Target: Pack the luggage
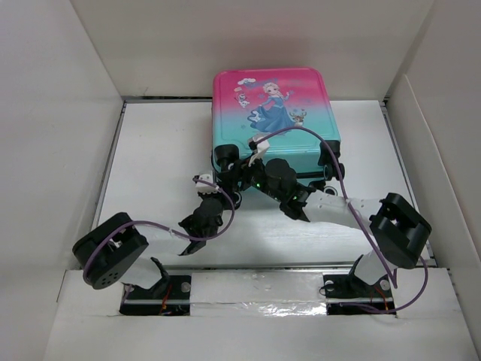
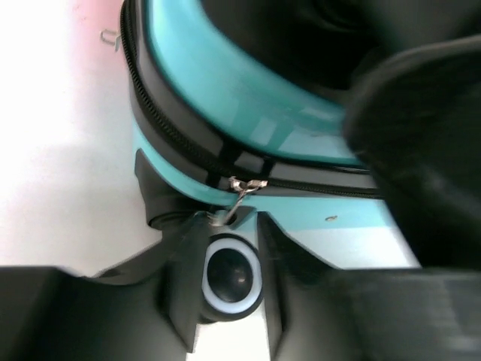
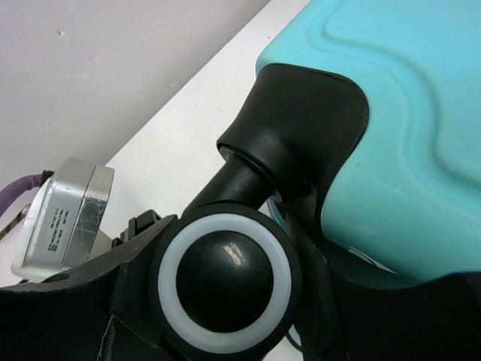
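Note:
The luggage (image 1: 274, 105) lies flat and closed at the back of the table, pink-to-teal with a princess print, its wheels toward me. My right gripper (image 1: 242, 170) is at its near-left corner, shut on a black-and-white wheel (image 3: 224, 282) that fills the space between the fingers (image 3: 229, 226). My left gripper (image 1: 218, 184) sits just left of it and lower. In the left wrist view the teal shell (image 2: 248, 98) and its black zip show. The metal zipper pull (image 2: 237, 192) hangs at the tips of the left gripper (image 2: 242, 218). Another wheel (image 2: 231, 277) shows in the gap between its fingers.
White walls (image 1: 60, 150) box the table (image 1: 158, 150) in on three sides. Purple cables (image 1: 353, 203) loop over both arms. The right arm is a dark blur at the right of the left wrist view (image 2: 421, 150). The left wrist's silver housing (image 3: 60, 218) is close beside the right gripper.

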Robot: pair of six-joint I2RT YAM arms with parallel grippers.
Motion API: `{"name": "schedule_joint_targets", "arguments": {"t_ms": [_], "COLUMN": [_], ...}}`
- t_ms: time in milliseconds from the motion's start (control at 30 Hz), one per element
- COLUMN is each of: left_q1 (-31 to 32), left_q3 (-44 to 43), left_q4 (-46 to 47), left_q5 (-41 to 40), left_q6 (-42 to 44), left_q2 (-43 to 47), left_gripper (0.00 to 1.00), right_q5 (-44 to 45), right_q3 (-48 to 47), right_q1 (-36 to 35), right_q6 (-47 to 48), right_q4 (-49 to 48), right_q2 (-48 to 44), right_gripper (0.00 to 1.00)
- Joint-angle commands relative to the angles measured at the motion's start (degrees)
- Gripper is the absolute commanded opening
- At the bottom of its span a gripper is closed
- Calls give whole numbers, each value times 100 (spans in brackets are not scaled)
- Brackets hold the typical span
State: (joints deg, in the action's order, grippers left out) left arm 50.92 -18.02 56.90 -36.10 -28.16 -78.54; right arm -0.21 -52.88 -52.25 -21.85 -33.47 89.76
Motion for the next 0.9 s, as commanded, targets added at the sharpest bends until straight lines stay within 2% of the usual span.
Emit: {"name": "schedule_joint_targets", "arguments": {"t_ms": [0,33,100,133,267,467,767,833,867], "left_q1": [24,24,24,24,-29,-521,-1110,-1110,-1110], "left_q3": [-606,-650,-676,-676,-422,307,642,677,695], "left_q4": [751,761,804,805,980,831,190,6,-108], "left_q5": [-204,-274,-415,-442,-460,-276,-117,215,652], "left_q6": [399,425,557,601,812,707,724,724,698], "left_q2": [-91,-100,-117,-117,84,699,1613,1833,1921], "left_gripper": [24,17,9,0,0,0,0,0,0], "right_q5": [-1113,-1096,-1025,-1008,-797,-560,-463,-358,-296], "right_q3": [-372,-346,-214,-170,85,550,1428,1570,1614], "right_q1": [-550,-550,-550,-550,-550,-550,-602,-602,-602], "right_q6": [-215,-215,-224,-232,-232,-154,-83,-83,-66], "right_q4": [-959,-968,-1038,-1073,-1223,-1320,-1162,-1127,-1039], "right_q2": [-256,-265,-344,-362,-529,-924,-1645,-1830,-1865], "right_gripper": [0,0,0,0,0,0,0,0,0]}}
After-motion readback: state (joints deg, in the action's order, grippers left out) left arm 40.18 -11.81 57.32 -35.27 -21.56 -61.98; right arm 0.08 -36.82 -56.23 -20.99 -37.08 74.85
